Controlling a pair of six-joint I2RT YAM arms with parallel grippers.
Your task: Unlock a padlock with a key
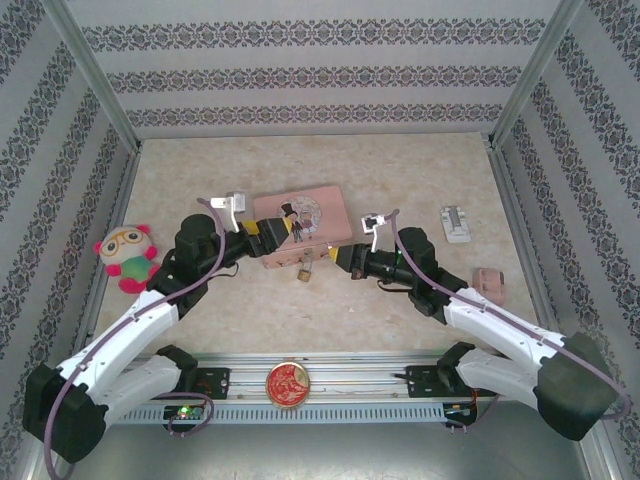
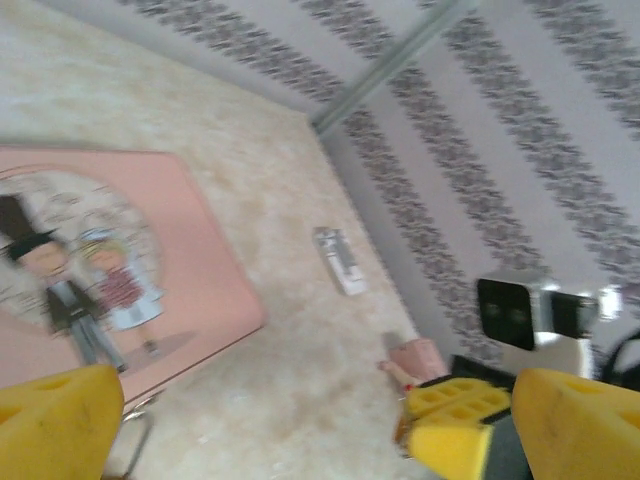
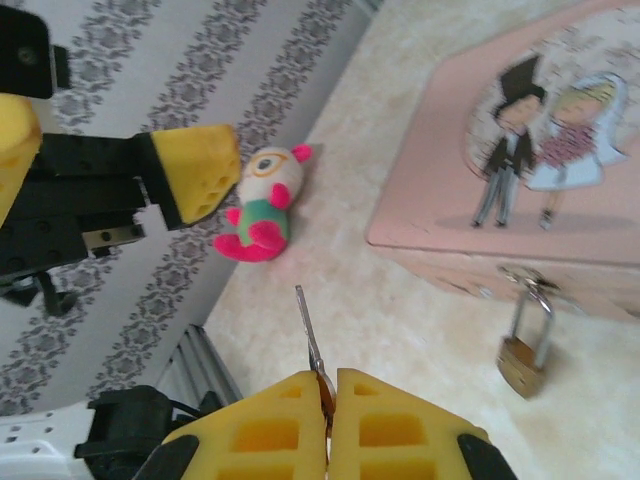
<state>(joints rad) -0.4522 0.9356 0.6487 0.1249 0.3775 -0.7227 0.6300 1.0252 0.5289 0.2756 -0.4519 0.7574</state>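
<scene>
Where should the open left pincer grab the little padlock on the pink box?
Pinch the padlock's brass body across its flat faces, not the thin shackle. It hangs from the clasp on the pink box's near wall, so come low from the left, likely leaving its underside free for the key.

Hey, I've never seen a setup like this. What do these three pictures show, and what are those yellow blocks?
A left arm and a right arm are bolted to a table. One picture looks down from above; the other two come from a camera on each wrist, so the yellow blocks are that arm's own fingers. On the table are a pink tin box with a wedding couple, a brass padlock hanging at its front, a plush toy, a small white object and a small pink one. The right gripper is pinched shut on a key. The left gripper is open and empty, near the box.
</scene>
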